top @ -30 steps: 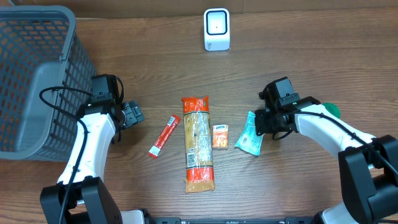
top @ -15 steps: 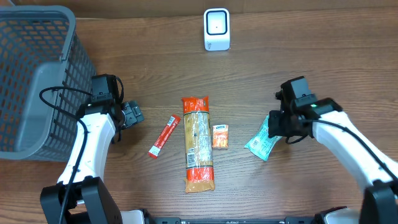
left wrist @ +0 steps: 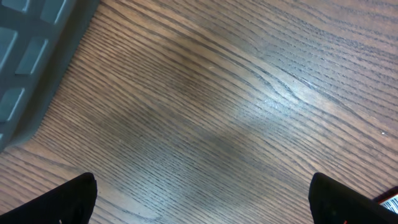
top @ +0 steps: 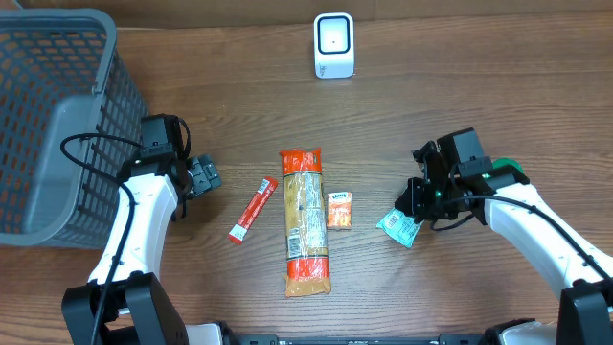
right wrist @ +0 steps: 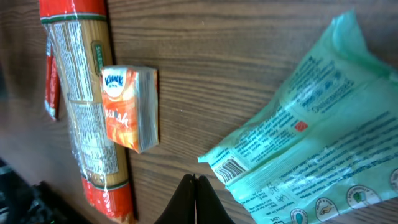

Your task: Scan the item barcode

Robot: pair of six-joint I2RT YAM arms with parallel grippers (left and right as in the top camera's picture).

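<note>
A pale green packet (top: 399, 228) lies flat on the wooden table, right of centre. In the right wrist view the green packet (right wrist: 311, 143) shows a barcode (right wrist: 229, 168) at its near corner. My right gripper (top: 414, 205) hovers just above the packet's upper end. Seen from the right wrist, it (right wrist: 194, 194) is shut with nothing between its fingers, its tips beside the barcode corner. The white scanner (top: 333, 45) stands at the back centre. My left gripper (top: 204, 176) is open beside the basket, and in the left wrist view it (left wrist: 205, 202) has only bare wood between its fingers.
A grey mesh basket (top: 48, 115) fills the back left. A red stick sachet (top: 251, 211), a long pasta pack (top: 305, 220) and a small orange box (top: 338, 210) lie side by side mid-table. A green object (top: 513, 170) peeks out behind the right arm.
The right arm pulled back to the right and towards the front, and the green packet slid with it and turned. The left arm has not moved.
</note>
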